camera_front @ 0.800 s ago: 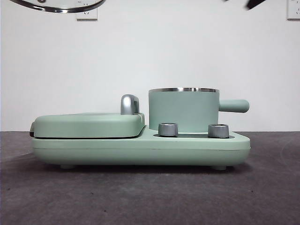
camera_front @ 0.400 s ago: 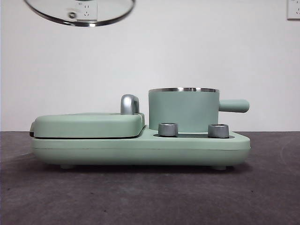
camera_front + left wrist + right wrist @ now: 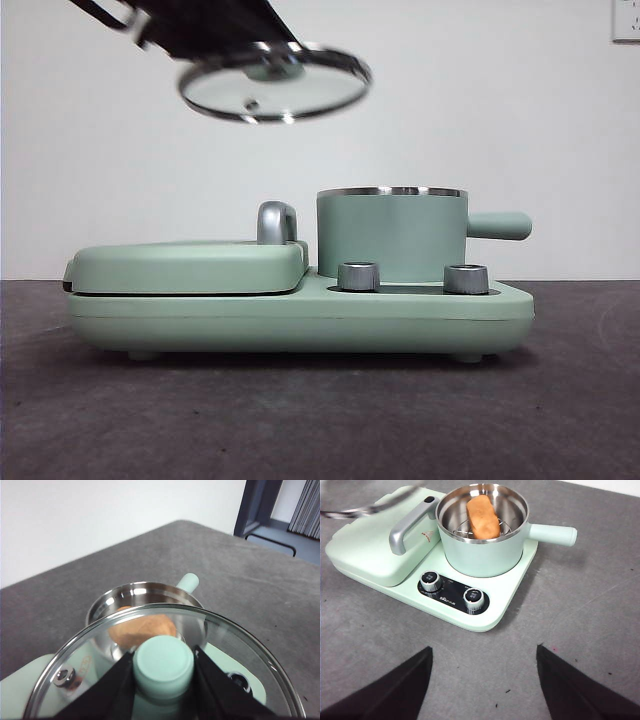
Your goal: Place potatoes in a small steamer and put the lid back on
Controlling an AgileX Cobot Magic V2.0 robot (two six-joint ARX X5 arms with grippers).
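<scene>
Two jaws of my left gripper (image 3: 163, 672) are clamped on the lid's (image 3: 275, 82) green knob, w/ the glass hanging tilted in the air. Below and just ahead of it sits the small steamer (image 3: 145, 602), uncovered, w/ the potato (image 3: 483, 516) lying on its rack inside. Lid and rim are apart. My right gripper (image 3: 485, 680) hangs well back, jaws wide, holding nothing.

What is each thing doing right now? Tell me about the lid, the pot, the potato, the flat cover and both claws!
Lid: in the air, tilted, held by its knob.
Pot: open, on the cooker.
Potato: inside the pot, on a wire rack.
Flat cover: closed.
Left gripper: shut on the lid's knob.
Right gripper: open, empty, off to the side.
</scene>
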